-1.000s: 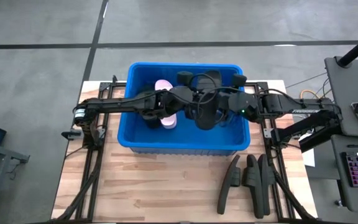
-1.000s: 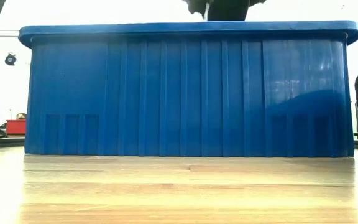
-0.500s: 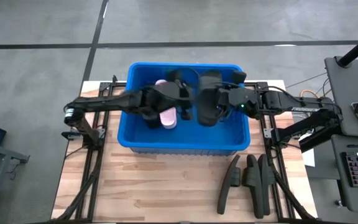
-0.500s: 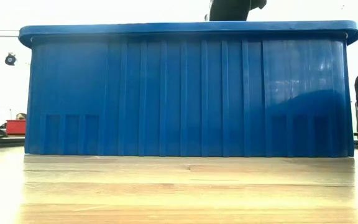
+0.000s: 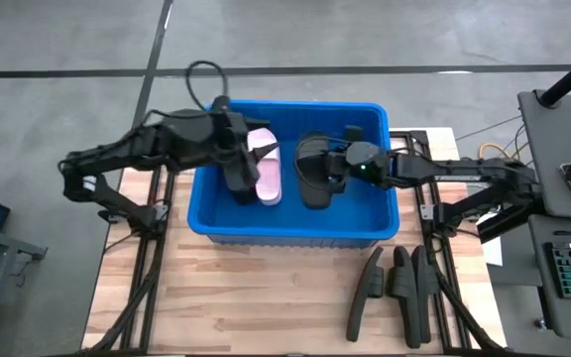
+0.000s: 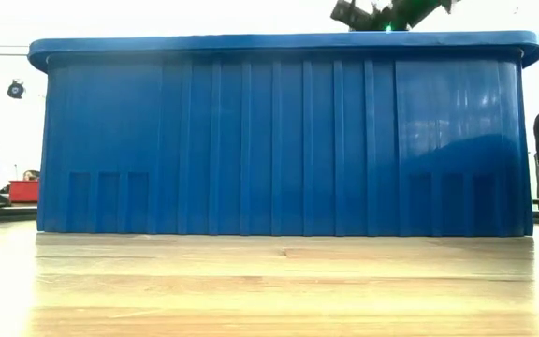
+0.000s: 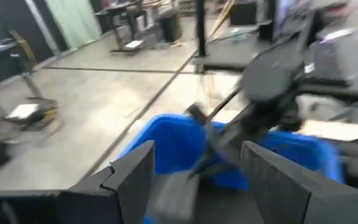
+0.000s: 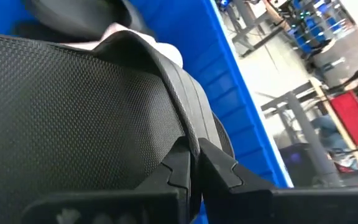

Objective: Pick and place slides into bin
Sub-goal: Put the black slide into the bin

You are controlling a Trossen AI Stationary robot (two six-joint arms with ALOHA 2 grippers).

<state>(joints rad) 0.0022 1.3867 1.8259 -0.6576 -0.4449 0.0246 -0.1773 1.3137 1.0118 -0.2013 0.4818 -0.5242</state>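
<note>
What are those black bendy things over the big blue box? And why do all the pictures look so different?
They are two robot arms, each ending in a two-finger gripper. One camera looks down from above, one sits low at table height, and one rides on each wrist. From above you see the big blue plastic bin on a wooden table. Inside lie a pale pink foam slide and black ones. Three more black slides wait on the table. The right gripper is pinched shut on a black slide in the bin. The left gripper is open and holds nothing.
</note>
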